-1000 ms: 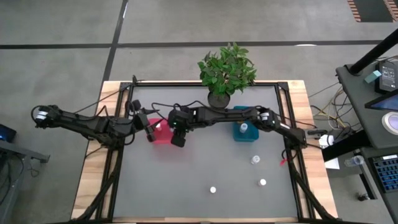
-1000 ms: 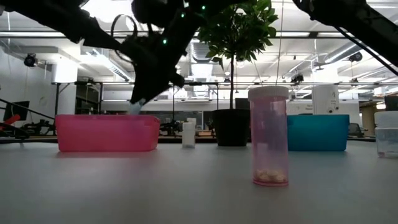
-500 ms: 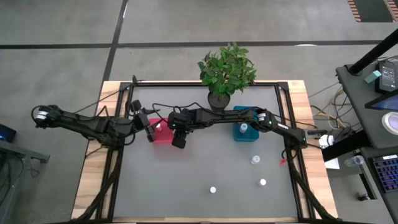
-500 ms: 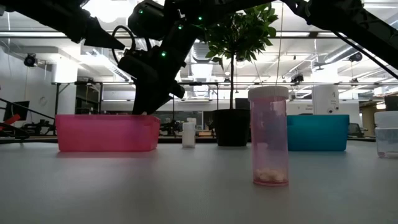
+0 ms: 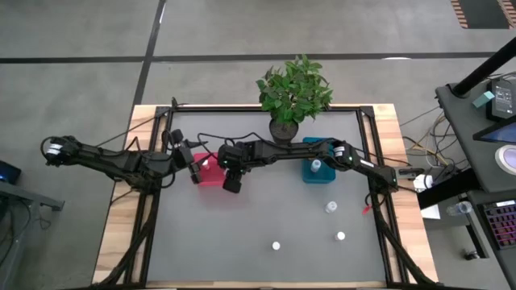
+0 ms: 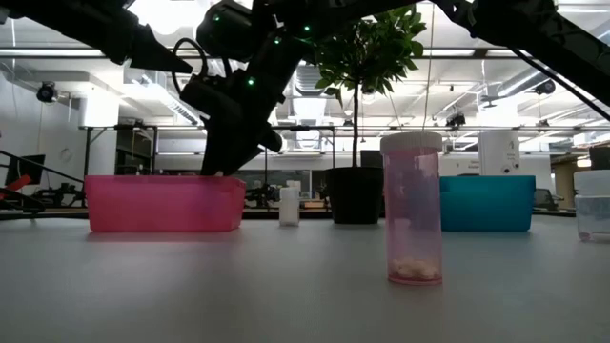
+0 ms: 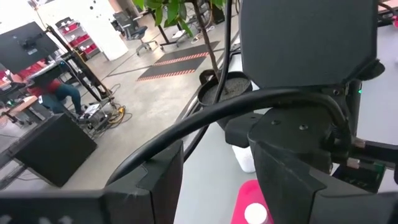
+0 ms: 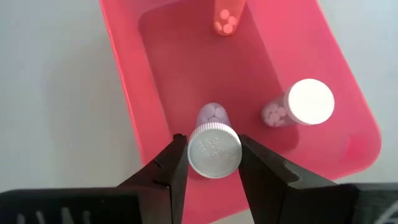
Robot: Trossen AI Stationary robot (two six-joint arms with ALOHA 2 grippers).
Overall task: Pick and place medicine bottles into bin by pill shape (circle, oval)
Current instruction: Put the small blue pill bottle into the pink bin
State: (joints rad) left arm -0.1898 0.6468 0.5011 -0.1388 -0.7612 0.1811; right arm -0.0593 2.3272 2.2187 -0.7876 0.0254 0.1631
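My right gripper [image 5: 230, 167] reaches across the table and hangs over the red bin [image 5: 208, 174], shut on a white-capped medicine bottle [image 8: 214, 149] with round pills. In the low view its fingers dip behind the red bin's wall [image 6: 162, 203]. Two more bottles [image 8: 309, 102] [image 8: 225, 18] sit inside the red bin. The teal bin [image 5: 317, 171] holds one bottle [image 5: 316, 167]. Three bottles [image 5: 330, 208] [image 5: 340, 237] [image 5: 276, 246] stand on the table's near right. My left gripper [image 5: 193, 169] waits open at the red bin's left end. My right gripper pinches the bottle's white cap [image 8: 214, 163] by its sides between the two fingers, coming from above and pointing down. The bottle hangs upright below the fingers, inside the red bin. Whether its base touches the bin floor, I cannot tell.
A potted green plant [image 5: 294, 90] stands at the table's far edge between the bins. In the low view a pinkish bottle [image 6: 413, 210] stands close to the camera, a small white one [image 6: 289, 205] farther back, and another [image 6: 593, 205] at the right edge.
My right gripper has gone down with the bottle, from just above the red bin's rim to inside the bin, and has then kept still. It has stayed shut on the bottle.
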